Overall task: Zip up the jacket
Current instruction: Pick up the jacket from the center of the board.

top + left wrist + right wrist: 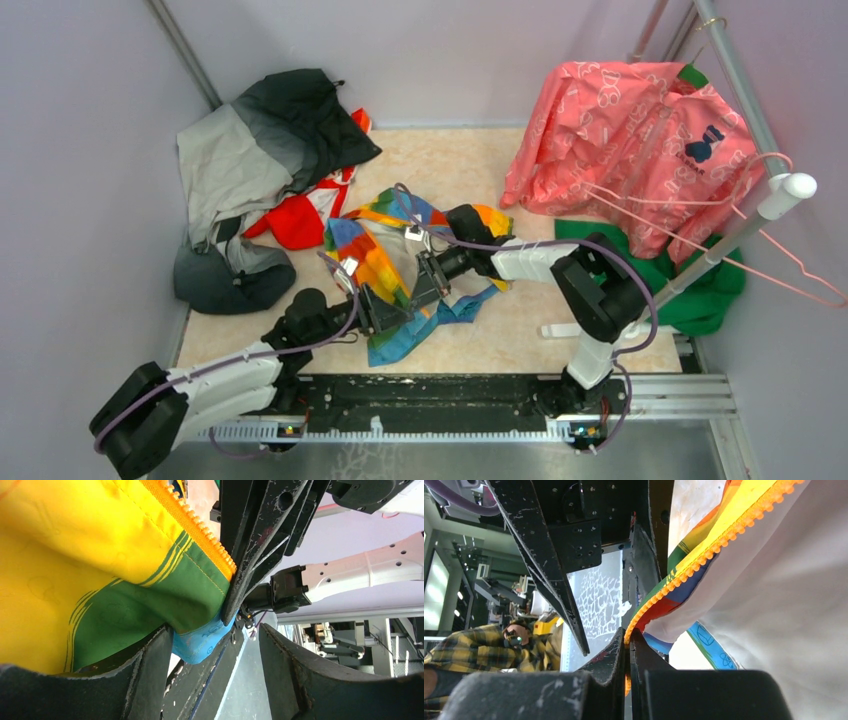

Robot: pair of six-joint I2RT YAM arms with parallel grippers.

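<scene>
A small rainbow-striped jacket (372,262) lies crumpled in the middle of a pale table (480,165), just beyond the two robot arms, which meet over its near hem. The right gripper (629,641) is closed tight on the lower end of the orange zipper (719,540), with pale lining hanging beside it. The left gripper (215,640) has its jaws apart. The jacket's green and blue hem corner sits in the gap against one finger and is not pinched.

The step in hand looks like securing the bottom of the front so the two zipper ends can be joined. To do it well, the left gripper should close on the hem corner right beside the teeth, not on loose cloth further in. The right gripper should keep its edge taut and level. Both ends need to line up before anything slides upward. The slider is not visible, so its place cannot be told.

Counted from largest to smallest:
- One table.
- One clothes rail (740,235) at the right.
- One grey-and-black jacket (250,150), heaped at the far left.
- One pink patterned garment (620,140), draped at the far right.
- One green cloth (715,290) under the pink garment.
- Two arms.
- One rainbow jacket.
- One red-and-white garment (300,222), tucked beside the grey heap.
- At least two thin pink hangers (790,275).
- Two grippers.
- One orange zipper.
</scene>
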